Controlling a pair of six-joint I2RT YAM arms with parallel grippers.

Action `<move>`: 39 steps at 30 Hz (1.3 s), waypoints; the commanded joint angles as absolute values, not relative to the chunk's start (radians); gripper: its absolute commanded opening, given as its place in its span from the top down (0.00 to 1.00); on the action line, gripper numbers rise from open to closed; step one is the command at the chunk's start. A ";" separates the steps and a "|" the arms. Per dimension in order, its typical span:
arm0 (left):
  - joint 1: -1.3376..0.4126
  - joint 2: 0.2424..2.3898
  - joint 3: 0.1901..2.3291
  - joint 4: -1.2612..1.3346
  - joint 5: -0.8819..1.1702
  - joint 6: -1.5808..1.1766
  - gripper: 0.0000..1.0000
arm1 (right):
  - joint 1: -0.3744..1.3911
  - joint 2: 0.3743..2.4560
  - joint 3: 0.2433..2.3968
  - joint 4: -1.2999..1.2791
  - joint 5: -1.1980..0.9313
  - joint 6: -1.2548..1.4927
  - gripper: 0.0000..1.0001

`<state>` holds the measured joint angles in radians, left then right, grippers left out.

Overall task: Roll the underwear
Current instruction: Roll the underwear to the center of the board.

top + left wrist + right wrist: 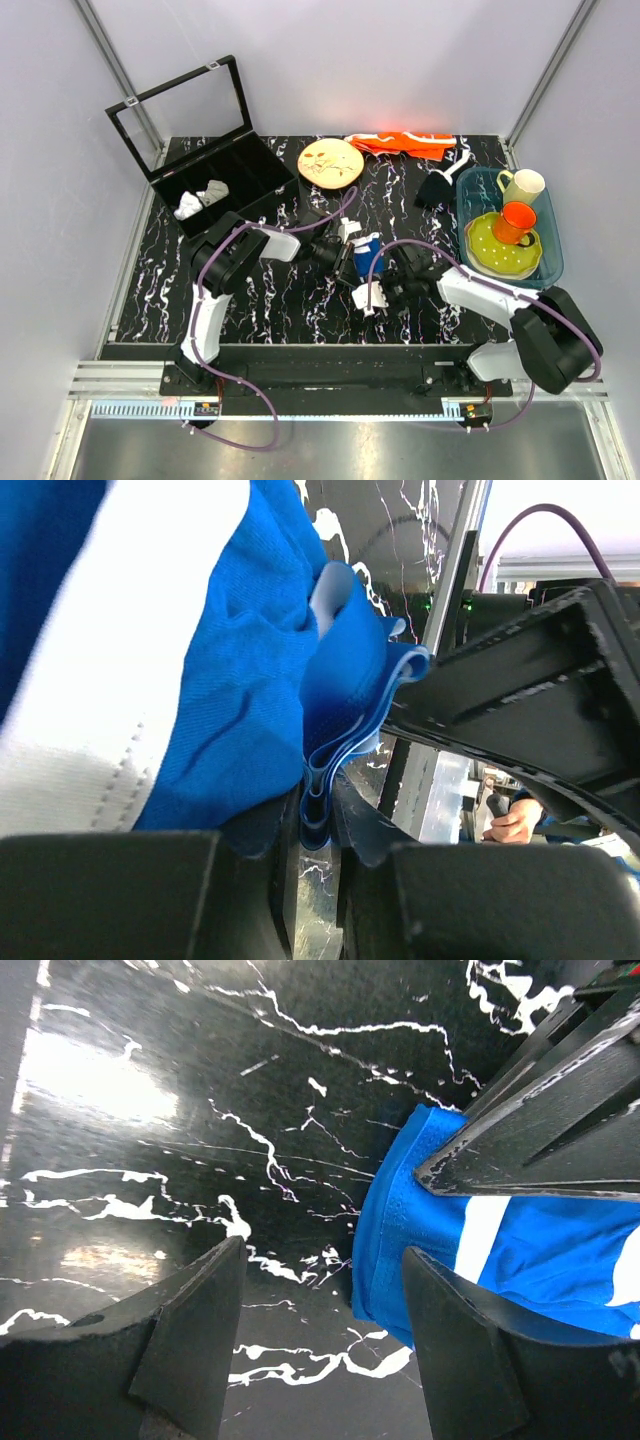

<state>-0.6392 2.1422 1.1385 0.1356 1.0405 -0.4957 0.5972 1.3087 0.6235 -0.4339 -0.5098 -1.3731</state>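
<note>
Now, underwear [367, 255] — long axis near-to-far.

A: How much of the underwear [367, 252] shows from above?
B: A small blue patch; the rest is covered.
A: And in the left wrist view?
B: It runs off the top and left edges, blurred close up.

Left gripper [316, 825] seemingly clamped; right gripper [322, 1260] spread.
</note>
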 commanded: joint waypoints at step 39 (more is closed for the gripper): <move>-0.555 1.758 0.791 0.543 0.717 -0.580 0.42 | 0.603 1.638 0.767 -0.405 -0.336 -1.273 0.76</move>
<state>-0.5945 1.9049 0.9306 0.3389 0.8261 -0.5907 0.6003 1.5661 0.7635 -0.2363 -0.3771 -1.3396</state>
